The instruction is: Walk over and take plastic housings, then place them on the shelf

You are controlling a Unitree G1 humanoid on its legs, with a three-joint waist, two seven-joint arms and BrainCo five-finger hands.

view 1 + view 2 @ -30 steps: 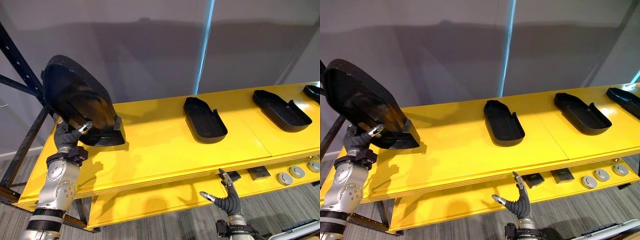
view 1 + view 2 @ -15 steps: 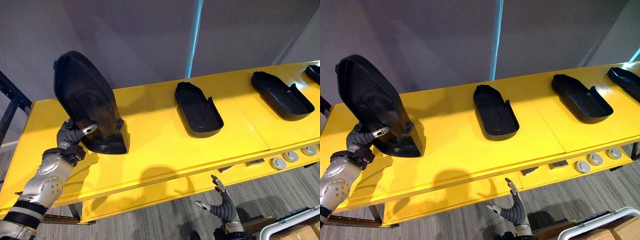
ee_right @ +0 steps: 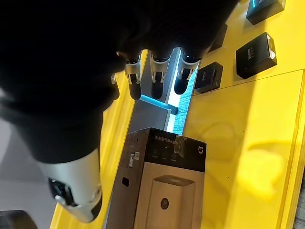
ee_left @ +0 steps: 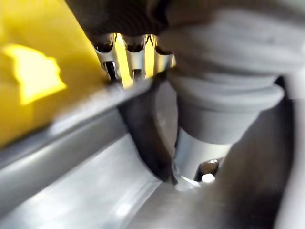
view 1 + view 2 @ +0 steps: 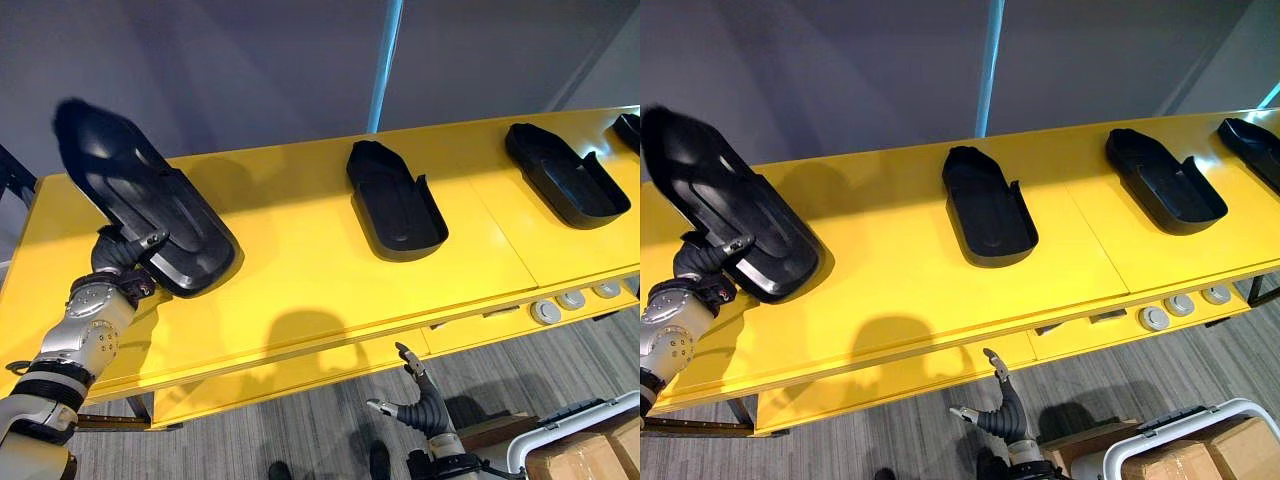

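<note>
At the left end of the yellow shelf (image 5: 290, 280), left hand (image 5: 122, 254) pinches the near rim of a tilted black housing (image 5: 145, 205), low end seemingly on the shelf; looks light, stiff, slick thin-wall, so rim grip suits; right hand (image 5: 418, 405) hangs slack, empty, below.

Black plastic housing (image 5: 150, 210) in your left hand (image 5: 118, 256) smooth with a faint sheen, yellow shelf (image 5: 300, 270) smooth and satin, second housing (image 5: 395, 205) on it matt.
</note>
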